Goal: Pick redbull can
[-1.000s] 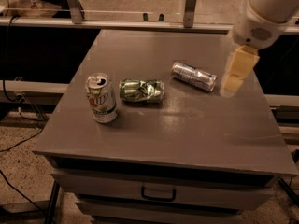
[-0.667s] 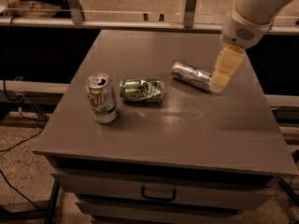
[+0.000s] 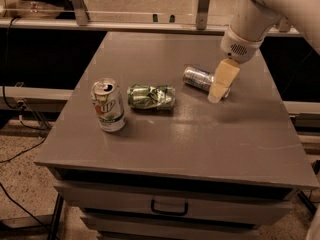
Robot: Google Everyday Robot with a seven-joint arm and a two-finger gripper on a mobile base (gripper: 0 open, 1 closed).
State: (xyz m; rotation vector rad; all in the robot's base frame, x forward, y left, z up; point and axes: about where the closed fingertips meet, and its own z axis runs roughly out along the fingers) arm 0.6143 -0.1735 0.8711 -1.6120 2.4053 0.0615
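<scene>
Step in hand: approach / pre-grasp, nothing picked yet. redbull can (image 3: pixel 197 77) lies on its side on the bench (image 3: pixel 200 149), about 1 o'clock from bench centre, long axis running roughly 10 to 4 o'clock. Silver body, top end facing 10 o'clock.

hand (image 3: pixel 217 91) hangs off the white arm (image 3: pixel 250 19), which comes in from 1 o'clock. It sits over the can's 4 o'clock end and hides that end. From this view I can't tell if it is touching the can or just in front of it. Can't tell whether the hand is open or closed either, it reads as one beige slab. No sign of the can being lifted, it looks flat on the bench.

Other items: crushed green can (image 3: pixel 151 96) lies just beside the redbull can at its 8 o'clock, apart from it. 7UP can (image 3: pixel 107 105) stands upright further out at 8 o'clock, well apart from the target.

Next move, my read: centre the hand over the can's middle, not its end, straddle the narrow width across the long axis, then descend to bench level, close and lift straight up.

Watch items:
- round can on its side will likely roll if nudged off-centre
- shiny metal body is probably slippery, so it needs a square grip
- keep clear of the crushed green can on the 8 o'clock side
</scene>
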